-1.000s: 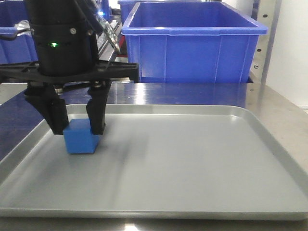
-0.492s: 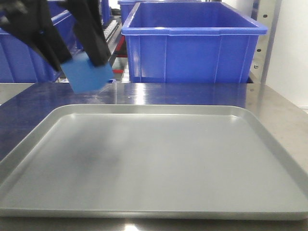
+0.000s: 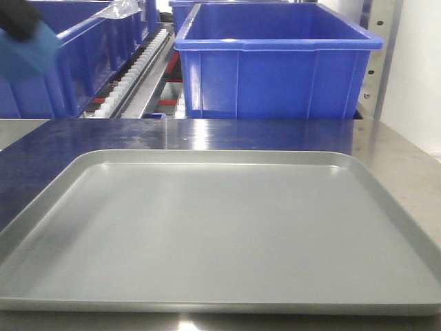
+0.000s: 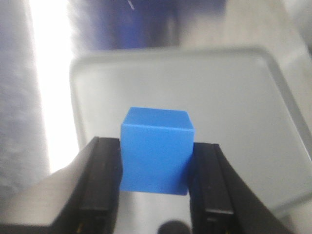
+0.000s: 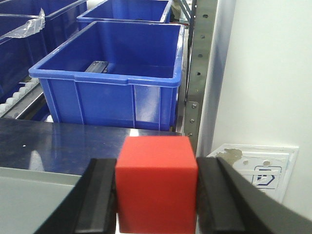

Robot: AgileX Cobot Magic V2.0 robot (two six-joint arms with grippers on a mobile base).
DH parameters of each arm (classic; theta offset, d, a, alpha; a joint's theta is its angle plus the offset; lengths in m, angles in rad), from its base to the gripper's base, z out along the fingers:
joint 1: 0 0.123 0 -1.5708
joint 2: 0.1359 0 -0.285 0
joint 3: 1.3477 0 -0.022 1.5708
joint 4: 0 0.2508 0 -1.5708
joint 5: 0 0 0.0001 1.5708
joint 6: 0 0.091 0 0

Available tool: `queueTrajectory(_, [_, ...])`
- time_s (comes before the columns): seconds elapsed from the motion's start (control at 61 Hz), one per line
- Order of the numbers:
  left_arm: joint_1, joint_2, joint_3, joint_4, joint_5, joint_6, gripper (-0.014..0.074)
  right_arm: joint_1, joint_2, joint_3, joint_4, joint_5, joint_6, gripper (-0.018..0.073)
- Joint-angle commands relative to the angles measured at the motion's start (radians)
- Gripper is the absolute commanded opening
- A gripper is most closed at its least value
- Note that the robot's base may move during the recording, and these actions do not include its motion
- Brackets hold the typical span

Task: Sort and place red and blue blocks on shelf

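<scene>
Left gripper [image 4: 156, 151] clamped on the blue block [image 4: 156, 146], fingers [image 4: 103, 175] flat against two opposite sides. The block hangs in open air over the grey tray [image 4: 234, 97], near a rounded corner. In the front view it sits at the upper left edge of the frame, level with the blue bins [image 3: 275, 76].

Right gripper [image 5: 157, 192] clamped on the red block [image 5: 157, 180], above the steel tabletop [image 5: 63, 141]. Shelf [image 5: 197, 73] upright ahead, white wall [image 5: 263, 68] close on the right
</scene>
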Motion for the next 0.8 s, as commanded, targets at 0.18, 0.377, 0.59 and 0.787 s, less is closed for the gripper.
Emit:
queueTrajectory(0.18, [0.152, -0.256, 0.173, 0.028, -0.286, 0.007, 0.0134, -0.005, 0.01, -0.026, 0.0, -0.081, -0.001, 0.0078])
queueTrajectory(0.377, [0.238, -0.404, 0.266, 0.126, -0.347, 0.007, 0.0134, -0.005, 0.01, -0.026, 0.0, -0.081, -0.001, 0.0078])
queueTrajectory(0.59, [0.254, -0.523, 0.316, 0.173, -0.358, 0.009, 0.0134, -0.005, 0.01, -0.026, 0.0, -0.081, -0.001, 0.0078])
queueTrajectory(0.787, [0.254, -0.593, 0.339, 0.223, -0.433, 0.01, 0.0134, -0.005, 0.01, -0.026, 0.0, -0.081, -0.001, 0.0078])
